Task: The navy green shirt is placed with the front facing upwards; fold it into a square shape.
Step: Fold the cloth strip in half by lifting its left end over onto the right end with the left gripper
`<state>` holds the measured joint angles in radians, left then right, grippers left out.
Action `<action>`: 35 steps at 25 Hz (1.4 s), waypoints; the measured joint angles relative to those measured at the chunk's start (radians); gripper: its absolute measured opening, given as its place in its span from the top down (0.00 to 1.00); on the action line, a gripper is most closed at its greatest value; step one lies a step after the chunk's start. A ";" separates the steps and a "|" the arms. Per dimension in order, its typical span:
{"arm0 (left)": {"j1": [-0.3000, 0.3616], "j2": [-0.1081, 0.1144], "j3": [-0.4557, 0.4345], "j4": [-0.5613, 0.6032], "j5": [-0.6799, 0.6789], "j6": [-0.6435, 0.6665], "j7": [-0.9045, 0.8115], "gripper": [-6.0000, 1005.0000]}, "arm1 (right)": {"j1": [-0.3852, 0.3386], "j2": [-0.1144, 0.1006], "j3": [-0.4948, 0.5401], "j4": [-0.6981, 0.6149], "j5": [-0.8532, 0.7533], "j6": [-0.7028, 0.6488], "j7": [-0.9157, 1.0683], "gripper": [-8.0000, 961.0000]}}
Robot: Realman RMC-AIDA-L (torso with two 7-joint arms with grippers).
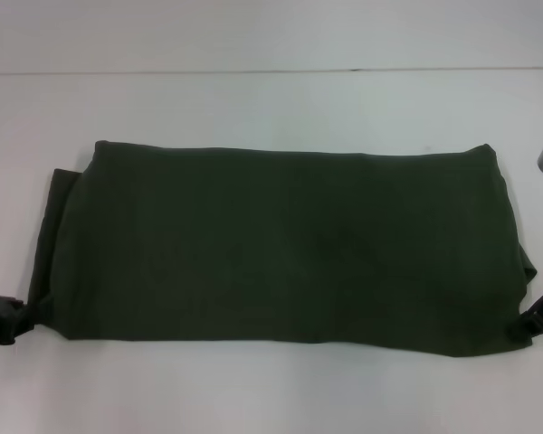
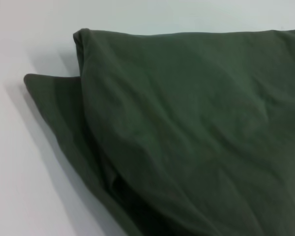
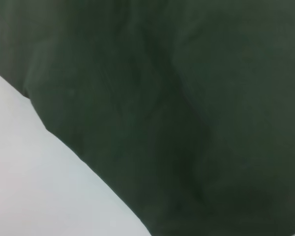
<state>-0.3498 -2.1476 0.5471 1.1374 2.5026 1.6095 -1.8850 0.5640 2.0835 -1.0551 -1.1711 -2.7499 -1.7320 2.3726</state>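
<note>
- Two grippers flank the shirt in the head view: the navy green shirt (image 1: pixel 281 244) lies as a wide band on the white surface (image 1: pixel 271 108), long axis running 9 to 3 o'clock. The left gripper (image 1: pixel 4 318) sits at the band's 8 o'clock corner, the right gripper (image 1: pixel 541 318) at its 4 o'clock corner, each equally near its own end. How far either is open cannot be told.
- Left wrist view: the shirt (image 2: pixel 196 128) shows doubled layers at its corner, an under-layer peeking out onto the surface (image 2: pixel 24 172). No fingers show.
- Right wrist view: the cloth (image 3: pixel 177 108) fills the frame, very close; surface (image 3: pixel 44 191) beside it. Next fold likely goes end to end.
</note>
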 joint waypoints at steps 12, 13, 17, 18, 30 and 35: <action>-0.020 0.008 -0.004 -0.033 -0.004 -0.036 0.001 0.99 | 0.040 -0.019 0.033 -0.239 0.054 -0.074 -0.031 0.56; -0.020 0.008 -0.004 -0.033 -0.006 -0.037 0.002 0.99 | 0.042 -0.018 0.034 -0.247 0.081 -0.068 -0.043 0.51; -0.023 0.007 -0.005 -0.034 -0.009 -0.042 0.003 0.99 | 0.038 0.002 0.035 -0.249 0.178 -0.028 -0.101 0.38; -0.023 0.007 -0.005 -0.035 -0.009 -0.043 0.003 0.99 | 0.030 0.008 0.030 -0.247 0.206 -0.011 -0.116 0.35; -0.031 0.007 -0.004 -0.035 -0.014 -0.047 0.002 0.99 | -0.242 0.015 -0.194 -0.125 0.715 0.443 -0.384 0.34; -0.042 0.000 -0.007 -0.035 -0.029 -0.046 -0.020 0.99 | -0.245 0.015 -0.215 0.137 0.947 0.672 -0.723 0.57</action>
<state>-0.3916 -2.1479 0.5397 1.1029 2.4735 1.5635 -1.9045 0.3194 2.0983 -1.2699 -1.0343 -1.8033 -1.0597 1.6495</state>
